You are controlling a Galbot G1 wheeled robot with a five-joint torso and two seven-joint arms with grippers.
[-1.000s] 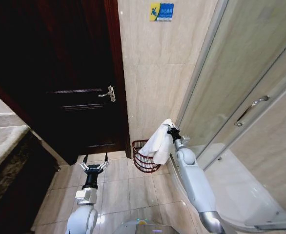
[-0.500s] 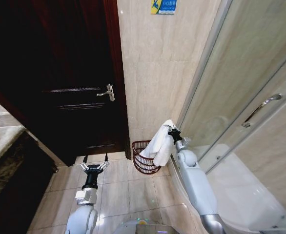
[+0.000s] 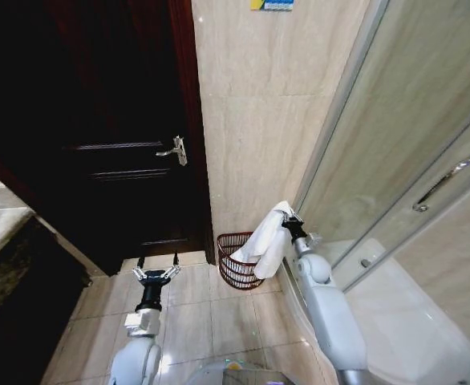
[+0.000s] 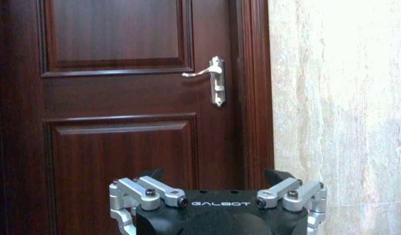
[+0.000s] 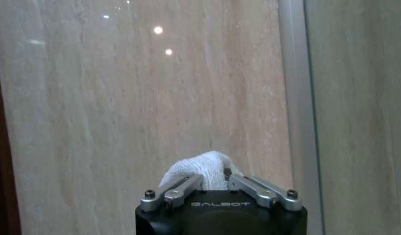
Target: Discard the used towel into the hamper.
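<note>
A white towel [image 3: 267, 241] hangs from my right gripper [image 3: 286, 216], which is shut on its top edge, raised near the tiled wall. The towel's lower folds drape just above and to the right of the hamper [image 3: 237, 261], a small reddish-brown wire basket standing on the floor against the wall. In the right wrist view a bunch of the towel [image 5: 204, 167] pokes up between the closed fingers. My left gripper [image 3: 155, 270] is low on the left with its fingers spread open, facing the dark wooden door, and holds nothing.
A dark wooden door [image 3: 99, 136] with a metal handle [image 3: 175, 150] fills the left. A glass shower enclosure [image 3: 411, 160] with a bar handle [image 3: 451, 178] stands on the right. Beige tiled wall [image 3: 251, 112] behind the hamper; tiled floor [image 3: 203, 313] between the arms.
The head camera has shifted, so the whole scene sits a little differently. The right gripper with the towel stays above the hamper's right side; the left arm has not moved.
</note>
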